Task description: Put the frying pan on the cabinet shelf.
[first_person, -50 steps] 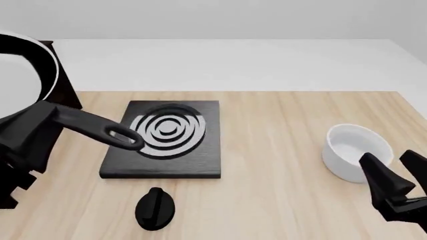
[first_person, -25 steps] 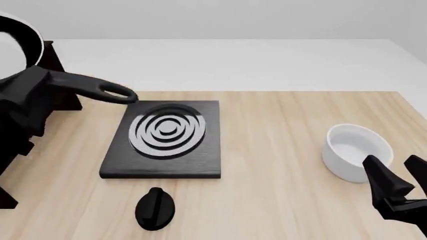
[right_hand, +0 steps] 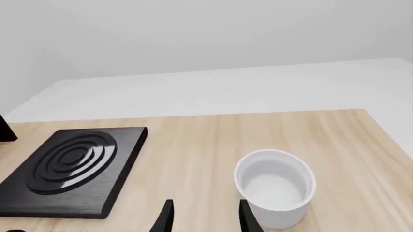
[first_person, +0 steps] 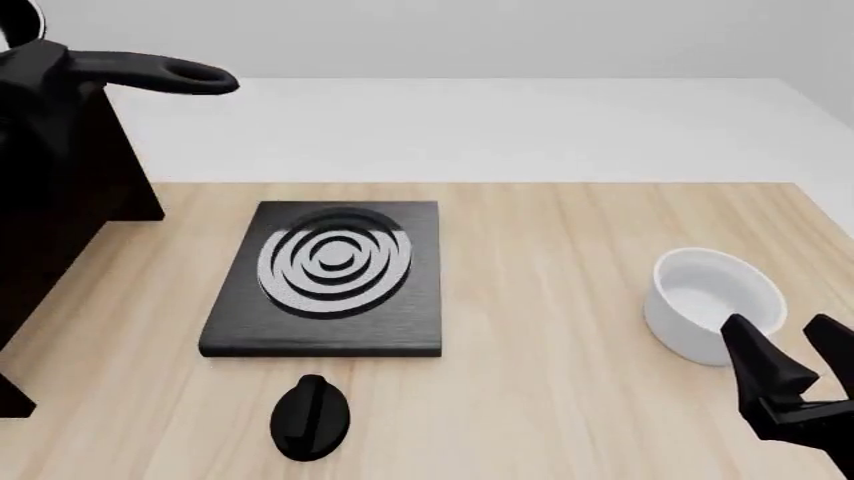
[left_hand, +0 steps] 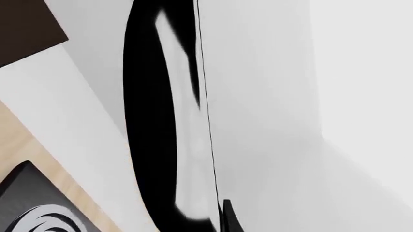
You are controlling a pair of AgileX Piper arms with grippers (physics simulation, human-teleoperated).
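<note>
front view: the frying pan (first_person: 147,72) is held high at the upper left, level with the top of the dark cabinet (first_person: 67,190), its long handle pointing right over the desk (first_person: 561,300); only the handle and a sliver of pale rim show, the bowl of the pan being cut off by the frame edge. the left end effector (first_person: 47,75) merges with the dark arm and pan, so whether it pinches the handle cannot be told; the shelf itself is not distinguishable. left wrist view: the pan (left_hand: 164,121) appears edge-on with glossy inside, the fingers out of sight. the stove plate (first_person: 327,278) lies flat on the desk, a black knob (first_person: 311,418) just in front of it. right wrist view: the right end effector (right_hand: 203,217) is spread, empty, near the white bowl (right_hand: 274,186).
</note>
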